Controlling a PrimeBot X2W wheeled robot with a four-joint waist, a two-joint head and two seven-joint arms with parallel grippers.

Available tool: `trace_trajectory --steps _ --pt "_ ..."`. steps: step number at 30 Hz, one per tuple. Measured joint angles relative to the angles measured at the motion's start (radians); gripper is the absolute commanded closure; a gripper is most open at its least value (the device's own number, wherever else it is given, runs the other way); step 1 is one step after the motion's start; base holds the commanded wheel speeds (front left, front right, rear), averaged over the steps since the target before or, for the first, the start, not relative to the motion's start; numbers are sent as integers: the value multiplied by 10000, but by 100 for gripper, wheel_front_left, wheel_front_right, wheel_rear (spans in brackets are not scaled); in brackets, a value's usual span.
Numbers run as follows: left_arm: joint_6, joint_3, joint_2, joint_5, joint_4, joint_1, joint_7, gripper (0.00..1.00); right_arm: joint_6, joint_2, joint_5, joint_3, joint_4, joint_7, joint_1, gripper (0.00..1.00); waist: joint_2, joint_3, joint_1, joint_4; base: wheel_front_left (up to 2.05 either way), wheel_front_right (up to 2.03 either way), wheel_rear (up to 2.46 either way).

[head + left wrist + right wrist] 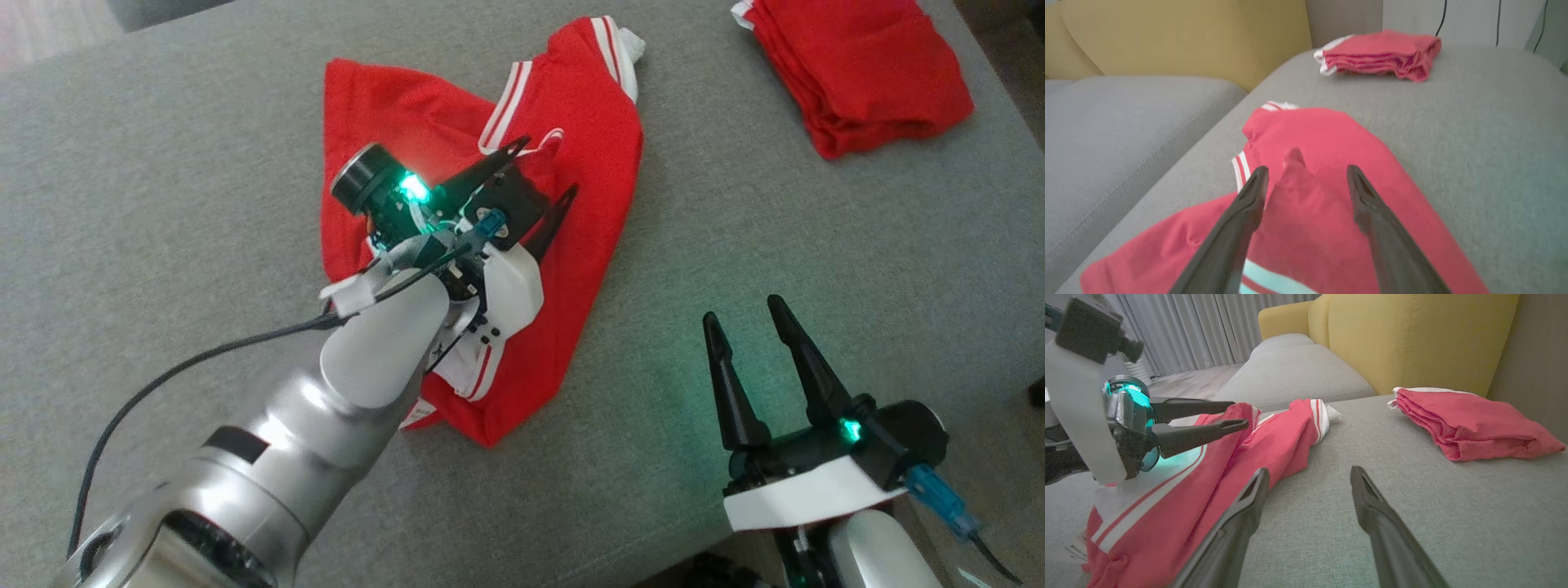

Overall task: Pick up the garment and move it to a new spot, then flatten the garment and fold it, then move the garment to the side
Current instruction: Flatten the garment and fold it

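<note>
Left gripper [549, 165] hangs spread over the crumpled red, white-striped garment [392, 114] at frame centre; right gripper [742, 309] gapes idle, lower right. Likely trouble: pinching several layers (it's bunched), lifting a lump.

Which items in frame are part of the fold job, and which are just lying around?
In the job:
crumpled red garment
left pincer, open over it
right pincer, open over the grey cushion

Lying about:
folded red stack, far right on the cushion
yellow sofa
curtains
</note>
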Motion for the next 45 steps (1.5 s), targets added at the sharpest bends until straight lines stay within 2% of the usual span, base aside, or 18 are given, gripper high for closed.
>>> trace_trajectory --steps 1,2,3,8,14,20,22,26,30,33,37,38,39,40,41,42,45 --pt "42 -176 0 -113 134 -62 226 0 0 0 8 10 6 0 4 0 0 35 -1 -50 0 0 0" --pt "36 -324 2 -259 247 -92 443 11 -2 0 31 35 15 0 4 0 0 57 -1 -94 0 0 0" --pt "36 -477 6 -368 355 -106 539 100 -2 0 79 73 19 0 3 0 0 64 -1 -133 0 0 0" --pt "123 -884 10 -805 637 -247 86 100 0 0 347 176 29 0 4 0 0 -71 -2 -253 0 0 0" --pt "25 -1016 6 -2042 -23 -576 -1131 100 0 0 485 228 4 0 50 0 0 -487 -3 -216 0 0 0" --pt "54 -965 -21 -2849 -508 -2367 -2293 100 -2 -2 579 301 90 0 145 0 0 -1115 -3 -134 0 0 0" --pt "161 -675 -61 -3104 -537 -3174 -2644 100 0 -2 579 263 94 0 302 0 0 -1352 -3 -83 0 0 0" --pt "282 600 -205 -3906 -771 -4515 -3012 100 0 -4 502 115 100 0 753 0 0 -1719 -5 189 0 0 0" --pt "299 2163 -198 -4086 -1452 -4692 -3033 100 0 -4 435 -63 82 2 938 0 0 -1927 -5 717 0 0 0" --pt "-94 2566 13 -4397 -1438 -3557 -3060 100 0 -2 343 -221 81 0 1039 0 0 -2069 -4 1208 0 0 0" --pt "-385 2368 541 -5112 -894 -162 -3041 100 0 -2 238 -401 96 2 1383 0 0 -2269 -3 1936 0 0 0" --pt "-407 2366 708 -5302 -796 761 -3014 100 0 -2 238 -439 94 2 1416 0 0 -2311 -3 2112 0 0 0" --pt "-407 2366 708 -5302 -796 761 -3014 100 0 -2 238 -439 94 2 1416 0 0 -2311 -3 2112 0 0 0" --pt "-408 2374 871 -5532 -748 1643 -3014 100 0 -2 228 -495 84 2 1427 0 0 -2349 -3 2280 0 0 0" --pt "-403 2550 1235 -5645 -840 3187 -3001 100 0 -2 167 -585 59 2 1418 0 0 -2405 -3 2578 0 0 0" --pt "-403 2550 1235 -5645 -840 3187 -3001 100 0 -2 167 -585 59 2 1418 0 0 -2405 -3 2578 0 0 0" --pt "-121 3191 1749 -5473 -1643 4936 -3001 100 0 -2 165 -748 29 2 1417 0 0 -2450 -4 2939 0 0 0"
